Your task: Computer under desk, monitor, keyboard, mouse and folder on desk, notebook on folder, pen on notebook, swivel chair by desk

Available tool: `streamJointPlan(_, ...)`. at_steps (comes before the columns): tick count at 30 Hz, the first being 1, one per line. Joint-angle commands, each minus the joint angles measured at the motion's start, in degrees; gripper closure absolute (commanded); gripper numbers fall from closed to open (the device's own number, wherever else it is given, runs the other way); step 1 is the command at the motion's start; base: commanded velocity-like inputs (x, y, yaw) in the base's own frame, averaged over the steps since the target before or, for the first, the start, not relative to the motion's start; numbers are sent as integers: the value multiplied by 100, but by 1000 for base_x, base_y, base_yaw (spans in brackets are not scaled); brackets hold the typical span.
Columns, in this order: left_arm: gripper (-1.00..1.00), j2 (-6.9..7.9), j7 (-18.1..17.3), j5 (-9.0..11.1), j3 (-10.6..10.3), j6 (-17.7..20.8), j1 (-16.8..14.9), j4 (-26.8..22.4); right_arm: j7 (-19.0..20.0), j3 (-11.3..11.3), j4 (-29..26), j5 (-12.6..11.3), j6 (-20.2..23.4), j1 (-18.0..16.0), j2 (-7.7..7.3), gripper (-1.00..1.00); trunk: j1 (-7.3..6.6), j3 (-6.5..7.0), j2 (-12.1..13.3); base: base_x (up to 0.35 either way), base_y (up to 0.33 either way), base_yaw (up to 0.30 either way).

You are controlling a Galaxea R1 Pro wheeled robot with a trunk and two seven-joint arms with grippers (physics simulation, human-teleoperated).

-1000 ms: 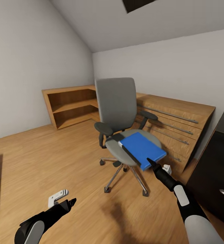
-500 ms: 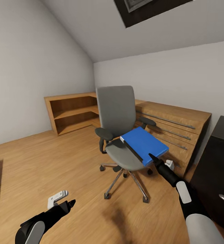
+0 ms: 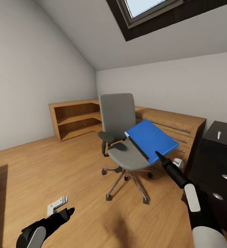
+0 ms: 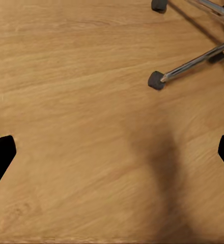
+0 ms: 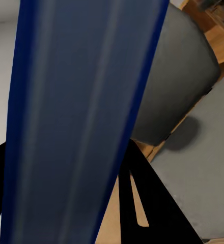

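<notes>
1. The blue folder (image 3: 151,139) is up off the seat of the swivel chair (image 3: 122,137), hanging in the air just over its right side, tilted so the far edge sits higher than the near one.
2. Its long axis runs from the near right corner, where the right gripper (image 3: 159,155) has it, away toward the chair back; the dark spine edge faces the chair.
3. The right gripper is pinching the folder at that near corner. From the right wrist, the blue cover (image 5: 76,117) passes between the two dark fingers (image 5: 142,203).
4. I can read no label or writing on the cover; it looks plain blue.
5. The left gripper (image 3: 67,213) hangs low over the wood floor (image 3: 58,165), holding nothing. From its wrist the fingertips (image 4: 0,157) stand well apart, with a chair caster (image 4: 156,80) on the boards beyond.
6. Behind the chair stand a low wooden bookshelf (image 3: 75,119) and a wooden drawer unit (image 3: 177,129); a black cabinet (image 3: 218,162) is at the right.
</notes>
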Motion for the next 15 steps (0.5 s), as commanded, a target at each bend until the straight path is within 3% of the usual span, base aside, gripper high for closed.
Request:
streamJointPlan(1,-100,1,54,61,-1,16,-3,10,4,-17,-242,11,38,87,63,100,-27,12,39,-335,0,0)
streamJointPlan(5,-100,-6,62,58,-6,11,-3,71,-163,-16,-1099,41,52,439,254,100,-115,84,200,-337,0,0)
streamJointPlan(8,-100,-10,64,50,-14,-1,-3,149,-393,-8,-1596,38,136,635,305,100,-181,138,320,-323,-3,0)
streamJointPlan(11,-100,-33,78,16,-37,-21,-3,193,-830,11,-2133,144,848,737,281,100,-247,192,440,-120,-6,0)
streamJointPlan(15,-100,-41,87,-80,-125,-38,-3,323,-1046,2,-2415,247,1250,756,226,100,-335,264,601,-26,-1,0)
